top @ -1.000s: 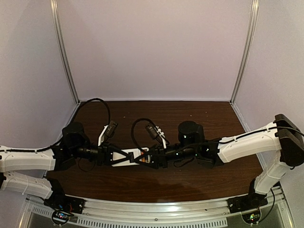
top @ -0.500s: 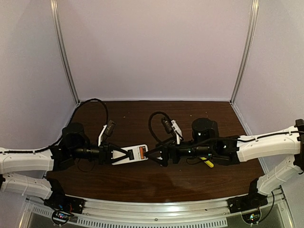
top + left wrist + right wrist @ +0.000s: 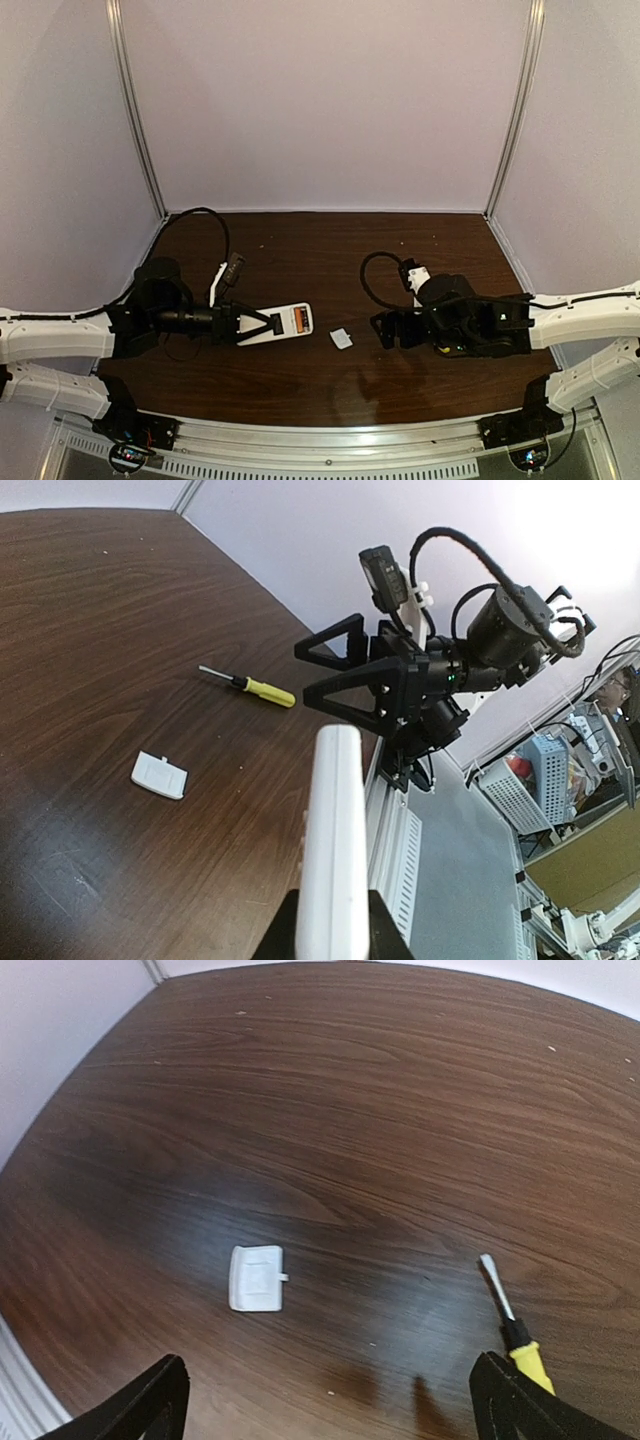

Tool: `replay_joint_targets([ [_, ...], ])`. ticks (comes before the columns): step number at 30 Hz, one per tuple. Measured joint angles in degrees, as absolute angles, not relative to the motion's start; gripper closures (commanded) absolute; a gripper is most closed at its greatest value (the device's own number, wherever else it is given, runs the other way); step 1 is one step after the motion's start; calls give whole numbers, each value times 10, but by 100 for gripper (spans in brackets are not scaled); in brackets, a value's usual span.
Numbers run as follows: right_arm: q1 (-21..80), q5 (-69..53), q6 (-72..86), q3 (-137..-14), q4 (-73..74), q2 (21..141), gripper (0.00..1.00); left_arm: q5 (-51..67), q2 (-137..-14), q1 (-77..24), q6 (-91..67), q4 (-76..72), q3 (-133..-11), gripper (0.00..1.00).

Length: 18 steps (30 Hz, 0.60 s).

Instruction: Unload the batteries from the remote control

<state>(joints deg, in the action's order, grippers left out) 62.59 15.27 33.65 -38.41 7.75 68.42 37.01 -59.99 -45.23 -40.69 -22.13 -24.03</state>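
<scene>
Where the overhead camera looks down on the dark wooden table (image 3: 300,250), the left gripper (image 3: 268,323) is clenched on the remote control (image 3: 283,327), with its fingers closed on the end nearest the left arm. The remote points toward the middle of the table, and its far end shows an orange battery (image 3: 301,319) sitting in the open compartment. Whether the remote touches the wood cannot be told from this view. Just beyond its far end a small white piece (image 3: 341,339) lies flat on the table, apart from the remote. The right gripper (image 3: 385,330) is on the other side of that piece, near it but not touching, and faces the remote.

From the left wrist, the remote (image 3: 330,840) is seen edge-on as a thin white slab rising from between the left gripper's (image 3: 333,925) dark fingers (image 3: 286,942), which press on both of its sides. The white piece (image 3: 160,776) lies to the left on the wood. A yellow-handled screwdriver (image 3: 255,687) lies farther off. The right gripper (image 3: 337,670) is past the screwdriver with its jaws spread wide and nothing between them.

From the right wrist, the right gripper (image 3: 335,1410) is released, and its fingertips (image 3: 150,1405) sit at the two lower corners of the view. Only bare wood shows between them. The white piece (image 3: 256,1278) lies ahead, left of centre, and the screwdriver (image 3: 515,1325) lies at the right, close to the right-hand finger.
</scene>
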Motion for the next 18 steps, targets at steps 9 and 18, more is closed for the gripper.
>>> replay_joint_targets([
  [9, 626, 264, 400, -374, 192, 714, 0, 369, -650, -452, -406, -228, -251, 100],
  [18, 615, 303, 431, -366, 236, 731, 0, 407, -803, -458, -447, -297, -267, 100],
])
